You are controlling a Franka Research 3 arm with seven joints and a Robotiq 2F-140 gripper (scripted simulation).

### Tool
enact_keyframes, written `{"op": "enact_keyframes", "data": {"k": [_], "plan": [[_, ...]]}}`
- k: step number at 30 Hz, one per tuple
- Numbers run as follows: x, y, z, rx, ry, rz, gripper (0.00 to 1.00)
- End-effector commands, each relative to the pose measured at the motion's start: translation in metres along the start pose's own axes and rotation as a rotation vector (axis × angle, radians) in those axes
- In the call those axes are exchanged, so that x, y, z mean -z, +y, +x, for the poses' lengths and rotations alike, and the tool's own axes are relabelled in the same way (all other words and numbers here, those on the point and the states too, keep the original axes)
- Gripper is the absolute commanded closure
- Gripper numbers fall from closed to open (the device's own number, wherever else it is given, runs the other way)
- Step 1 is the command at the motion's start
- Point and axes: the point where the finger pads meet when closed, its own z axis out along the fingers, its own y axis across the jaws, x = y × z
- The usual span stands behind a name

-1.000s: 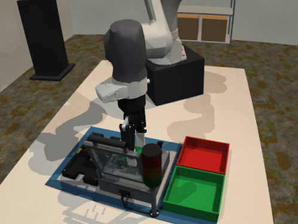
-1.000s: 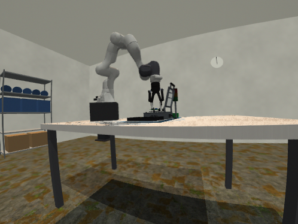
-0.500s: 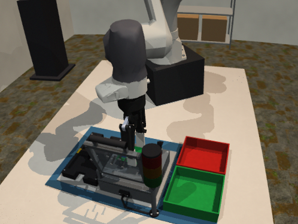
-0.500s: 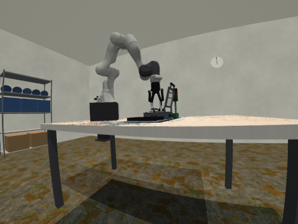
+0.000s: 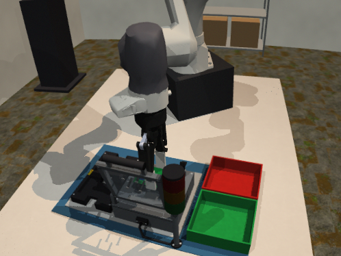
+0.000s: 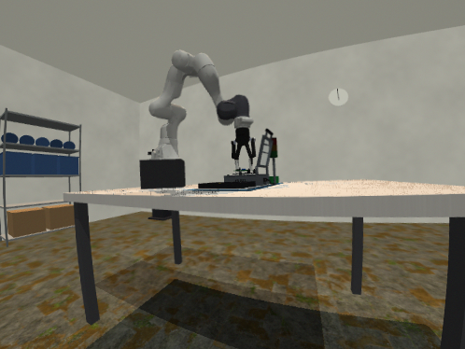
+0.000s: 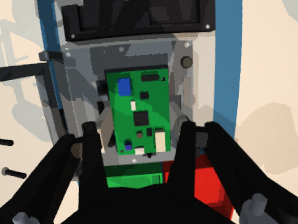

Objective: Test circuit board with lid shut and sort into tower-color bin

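The green board (image 7: 141, 107) (image 6: 241, 170) is face up between the fingertips of my gripper (image 7: 141, 114) (image 6: 245, 171), which is shut on its long edges. It hangs just above the tester (image 5: 137, 216) (image 7: 82, 112). Its white connector end points toward the bins, the side of the latch hook (image 5: 183, 165). Two black posts (image 7: 101, 87) show beside its hinge-side edge; one is at the connector end. Pins and holes are hidden. The lid, with its black handle (image 5: 123, 161), stands open. The signal tower (image 5: 174, 188) shows no lit color.
The black tray (image 5: 80, 198) (image 7: 132, 19) lies beside the tester on the blue mat (image 5: 59, 208). The red bin (image 5: 234, 178) and green bin (image 5: 224, 215) stand on the tester's other side. The raised lid and the tower stand close to my fingers on the hinge side.
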Motion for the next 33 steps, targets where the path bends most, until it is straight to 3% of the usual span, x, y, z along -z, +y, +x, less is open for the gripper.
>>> {"op": "enact_keyframes", "data": {"k": [1, 33], "plan": [[0.0001, -0.0013, 0.0011, 0.004, 0.000, 0.003, 0.54], [-0.0026, -0.0014, 0.0011, 0.004, 0.000, 0.003, 0.54]]}}
